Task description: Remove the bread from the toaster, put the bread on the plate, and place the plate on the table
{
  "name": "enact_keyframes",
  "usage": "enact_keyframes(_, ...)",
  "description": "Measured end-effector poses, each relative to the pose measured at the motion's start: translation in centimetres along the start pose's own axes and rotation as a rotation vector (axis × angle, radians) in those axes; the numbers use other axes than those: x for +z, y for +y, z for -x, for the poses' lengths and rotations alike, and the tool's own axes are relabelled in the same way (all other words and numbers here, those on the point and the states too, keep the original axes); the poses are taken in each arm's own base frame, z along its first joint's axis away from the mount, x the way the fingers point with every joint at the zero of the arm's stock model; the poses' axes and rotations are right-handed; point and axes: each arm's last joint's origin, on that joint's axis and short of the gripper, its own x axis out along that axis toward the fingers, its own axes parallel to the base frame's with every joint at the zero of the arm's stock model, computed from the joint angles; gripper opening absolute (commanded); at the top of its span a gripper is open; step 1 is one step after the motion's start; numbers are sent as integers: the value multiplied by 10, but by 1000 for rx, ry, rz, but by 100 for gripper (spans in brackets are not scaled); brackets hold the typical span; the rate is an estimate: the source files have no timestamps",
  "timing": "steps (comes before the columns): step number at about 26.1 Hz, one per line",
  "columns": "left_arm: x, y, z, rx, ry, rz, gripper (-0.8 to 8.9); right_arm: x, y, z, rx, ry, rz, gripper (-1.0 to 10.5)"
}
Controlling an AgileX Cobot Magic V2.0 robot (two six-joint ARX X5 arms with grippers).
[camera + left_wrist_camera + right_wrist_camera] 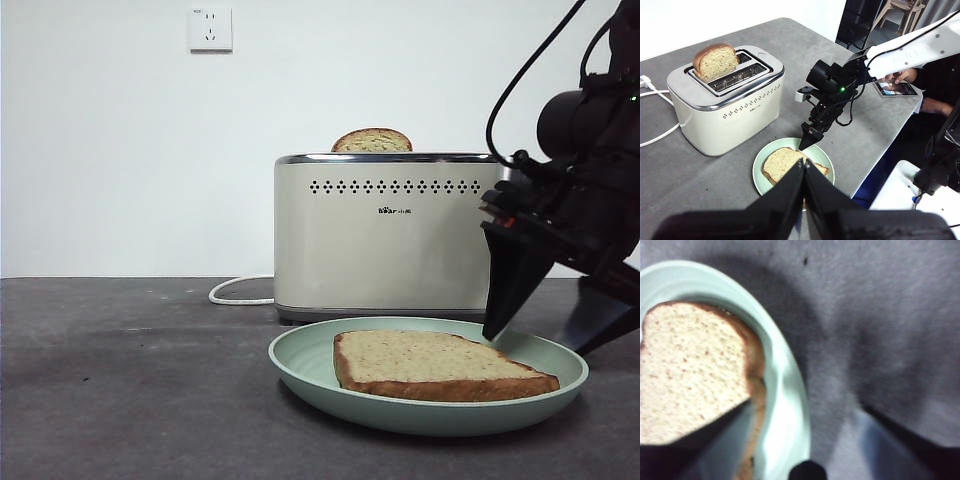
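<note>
Bread (430, 362): flat on the plate (300, 362).
Plate: on the table (130, 400), before the toaster (385, 235).
Right gripper (550, 335): released, jaws straddling plate rim.
Left gripper (804, 167): clenched, empty, raised.

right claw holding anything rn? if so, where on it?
Nothing held. The right claw is open, straddling the plate rim beside the bread. The left claw is shut and empty.

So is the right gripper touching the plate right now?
Cannot tell. In the front view the right gripper, jaws open, straddles the plate rim, one jaw tip over it, but no view plainly shows contact or a gap.
</note>
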Motion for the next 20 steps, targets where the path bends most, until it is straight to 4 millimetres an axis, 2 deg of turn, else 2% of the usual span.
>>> enact_keyframes(2,0,0,0,0,0,0,-8,-3,5,14,-18,-15,2,446)
enact_keyframes(4,0,0,0,2,0,-1,-8,-7,16,43,-21,-90,29,446)
enact_keyframes(6,0,0,0,2,0,-5,-8,-19,32,79,-18,-179,69,445)
enact_keyframes(9,0,0,0,2,0,-10,-8,-48,58,128,-8,-298,138,441)
enact_keyframes(12,0,0,0,2,1,-11,-8,-89,81,169,14,-419,225,437)
enact_keyframes(15,0,0,0,2,1,-12,-8,-117,90,186,27,-459,262,436)
enact_keyframes(20,0,0,0,2,1,-15,-8,-155,95,200,44,-460,293,395)
